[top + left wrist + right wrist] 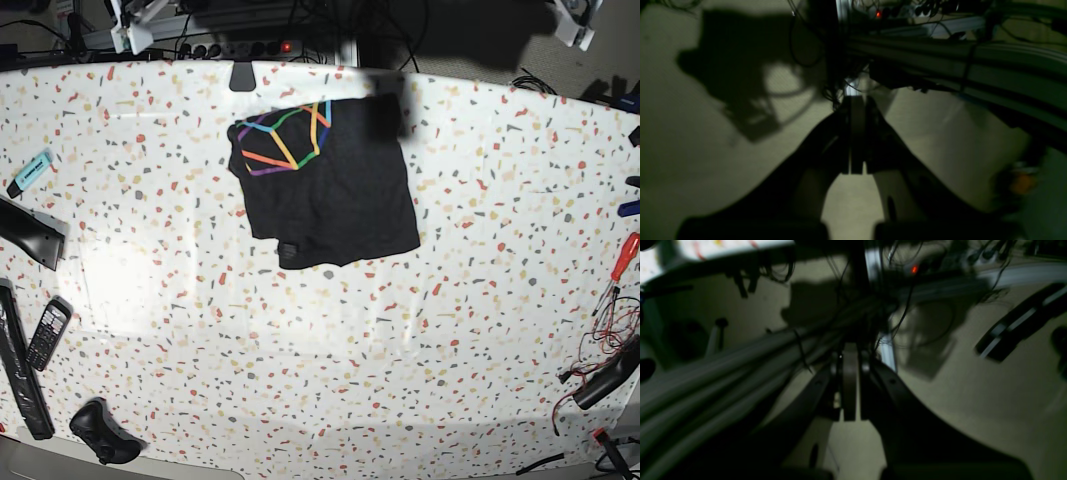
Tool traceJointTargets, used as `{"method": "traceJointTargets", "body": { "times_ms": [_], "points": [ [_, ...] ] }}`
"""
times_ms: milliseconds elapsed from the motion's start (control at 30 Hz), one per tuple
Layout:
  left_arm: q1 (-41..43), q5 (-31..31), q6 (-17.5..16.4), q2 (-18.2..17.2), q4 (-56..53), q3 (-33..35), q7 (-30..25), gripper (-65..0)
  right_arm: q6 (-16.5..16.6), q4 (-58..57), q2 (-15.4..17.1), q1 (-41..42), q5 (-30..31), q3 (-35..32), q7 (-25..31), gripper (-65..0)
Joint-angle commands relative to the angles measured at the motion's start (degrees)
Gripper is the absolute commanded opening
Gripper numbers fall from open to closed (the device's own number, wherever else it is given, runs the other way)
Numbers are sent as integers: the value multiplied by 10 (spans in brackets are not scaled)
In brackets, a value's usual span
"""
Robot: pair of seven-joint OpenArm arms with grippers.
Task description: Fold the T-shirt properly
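Note:
The black T-shirt (pixel 330 190) lies folded into a rough rectangle at the back middle of the speckled table (pixel 300 350). Its rainbow line print (pixel 285 135) faces up at its back left corner. Both grippers show in part at the back edge of the base view. In the left wrist view my left gripper (pixel 856 101) is shut and empty, hanging over beige floor beside the table frame. In the right wrist view my right gripper (pixel 850 350) is shut and empty, over floor and cables. The shirt is not in either wrist view.
On the table's left are a teal marker (pixel 30 172), a black wedge (pixel 30 232), a phone (pixel 47 333), a long remote (pixel 20 370) and a black controller (pixel 100 432). A red screwdriver (pixel 620 262) and cables (pixel 600 380) lie at the right. A power strip (pixel 270 46) is behind.

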Motion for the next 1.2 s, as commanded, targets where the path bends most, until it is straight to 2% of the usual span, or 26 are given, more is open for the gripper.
{"method": "traceJointTargets", "body": {
  "times_ms": [0, 33, 133, 300, 400, 467, 600, 767, 867, 900, 1033, 1167],
  "points": [
    [3, -7, -12, -4, -18, -3, -5, -650, 7, -19, 8, 3, 3, 2, 2, -650],
    [-4, -7, -24, -3, -48, -3, -11, -650, 9, -50, 16, 12, 2, 2, 3, -650],
    [-37, -7, -25, -3, -152, -3, -23, -650, 10, -159, 50, 48, 2, 1, 14, -650],
    [-107, 2, -25, -4, -340, -3, -29, -650, 9, -369, 128, 123, 2, -27, 23, -650],
    [-138, 68, -25, -4, -431, -3, -90, -650, 4, -489, 171, 168, 2, -60, 35, -650],
    [-151, 110, -25, -4, -480, -3, -140, -650, -3, -562, 193, 199, -11, -88, 64, -650],
    [-174, 179, -25, -4, -550, -3, -214, -650, -21, -683, 221, 259, -103, -165, 165, -650],
    [-195, 262, -25, -3, -619, -3, -309, -650, -67, -785, 226, 320, -185, -271, 278, -650],
    [-209, 311, -23, -1, -666, -3, -366, -650, -96, -827, 221, 340, -209, -332, 347, -650],
    [-216, 327, -13, 1, -682, -3, -381, -650, -110, -840, 218, 345, -209, -351, 364, -650],
    [-249, 370, -9, 18, -733, -3, -400, -650, -154, -883, 193, 363, -251, -408, 406, -650],
    [-279, 425, 3, 56, -753, -3, -415, -650, -189, -913, 163, 371, -312, -443, 454, -650]
  ]
}}
